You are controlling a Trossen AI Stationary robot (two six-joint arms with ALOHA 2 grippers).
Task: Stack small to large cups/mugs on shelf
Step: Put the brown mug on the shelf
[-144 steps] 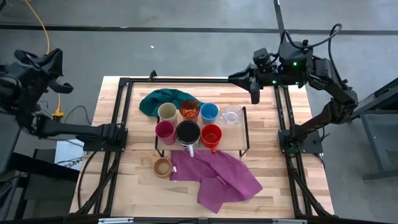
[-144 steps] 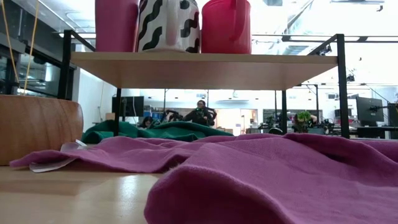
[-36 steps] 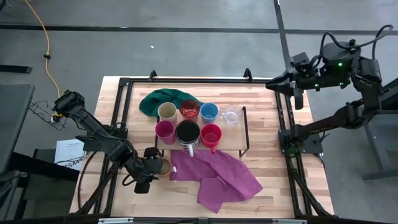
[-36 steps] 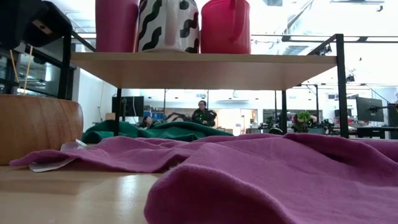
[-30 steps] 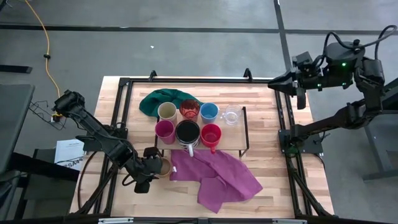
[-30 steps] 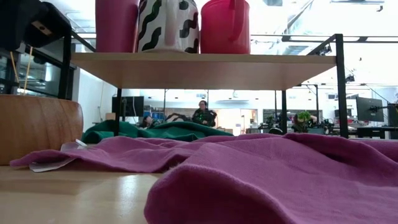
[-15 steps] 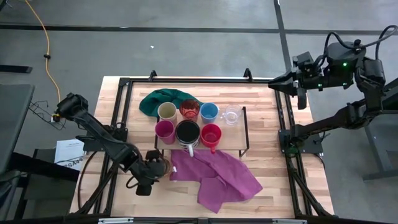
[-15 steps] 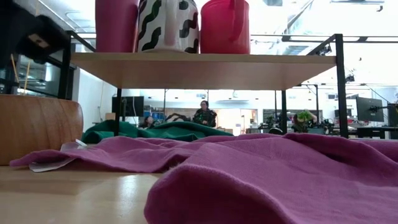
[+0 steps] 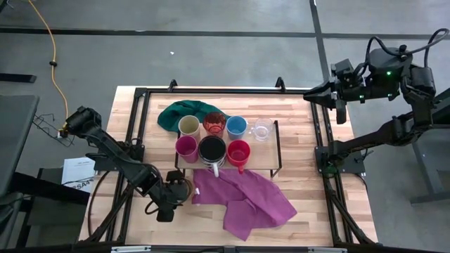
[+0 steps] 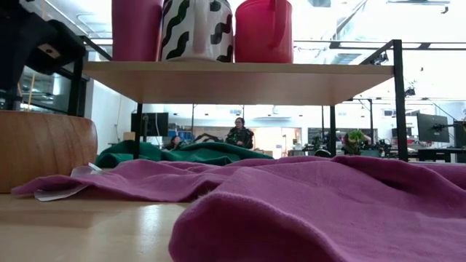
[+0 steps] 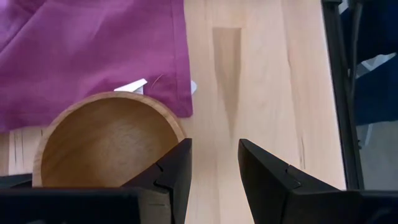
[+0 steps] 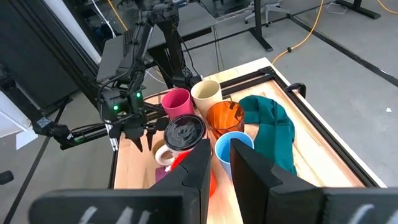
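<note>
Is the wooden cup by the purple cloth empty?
Empty: the left wrist view looks into the wooden cup and shows only its bare wood bottom.

No legible text, brand, number or sign is found in any view. A white sheet (image 9: 72,176) lying on the floor beside the surface's left edge carries dark print, too small to read. The cups, the shelf and the cloths bear no readable markings.

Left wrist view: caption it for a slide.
Open left gripper beside the tan wooden cup, purple cloth behind.
</note>
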